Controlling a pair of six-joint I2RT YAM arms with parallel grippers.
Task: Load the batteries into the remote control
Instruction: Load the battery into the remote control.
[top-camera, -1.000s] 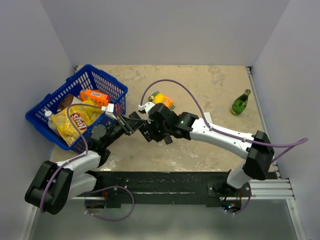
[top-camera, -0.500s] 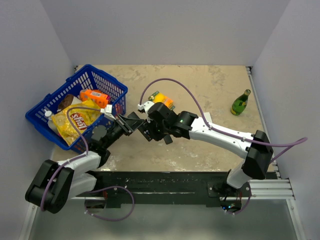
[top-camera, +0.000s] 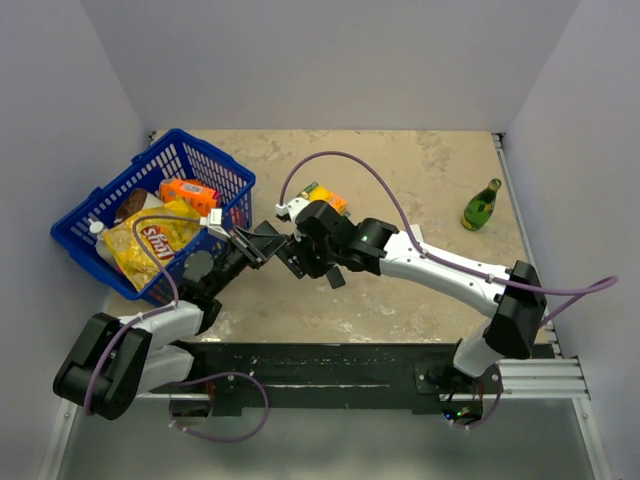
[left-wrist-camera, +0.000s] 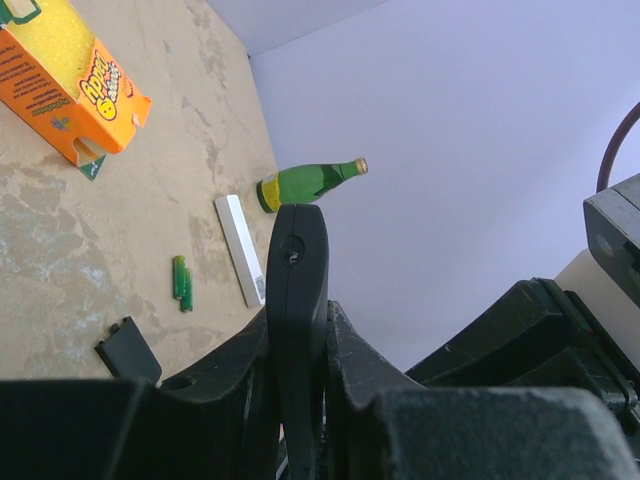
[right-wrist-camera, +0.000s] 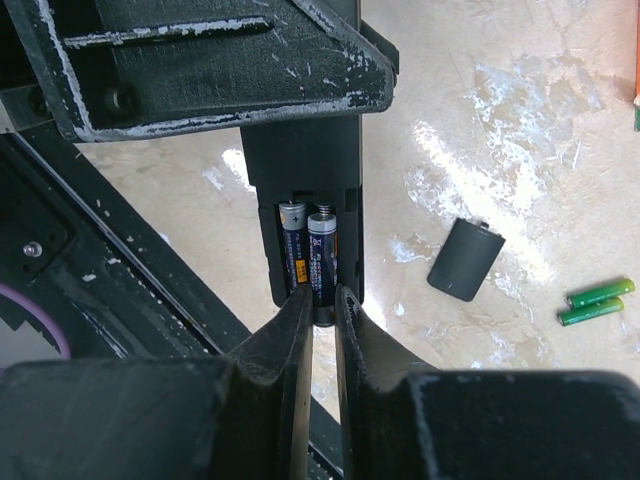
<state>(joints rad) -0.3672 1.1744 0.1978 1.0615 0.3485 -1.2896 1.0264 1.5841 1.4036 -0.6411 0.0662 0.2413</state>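
Observation:
My left gripper (left-wrist-camera: 297, 335) is shut on the black remote control (left-wrist-camera: 296, 290), holding it on edge above the table. In the right wrist view the remote's (right-wrist-camera: 300, 160) open compartment faces the camera with two dark blue batteries in it. My right gripper (right-wrist-camera: 322, 297) is closed narrowly on the lower end of the right-hand battery (right-wrist-camera: 322, 255); the other battery (right-wrist-camera: 293, 245) lies beside it. Two green batteries (right-wrist-camera: 595, 300) and the black cover (right-wrist-camera: 465, 258) lie on the table. In the top view both grippers (top-camera: 275, 248) meet to the right of the basket.
A blue basket (top-camera: 110, 200) of groceries stands at the left. An orange box (top-camera: 328, 200) lies behind the grippers and a green bottle (top-camera: 482, 205) at the right. A white bar (left-wrist-camera: 240, 248) lies near the green batteries (left-wrist-camera: 182, 282).
Both arms have crept slightly towards the far left with the remote between them. The left grip looks the same, but the right gripper has opened slightly.

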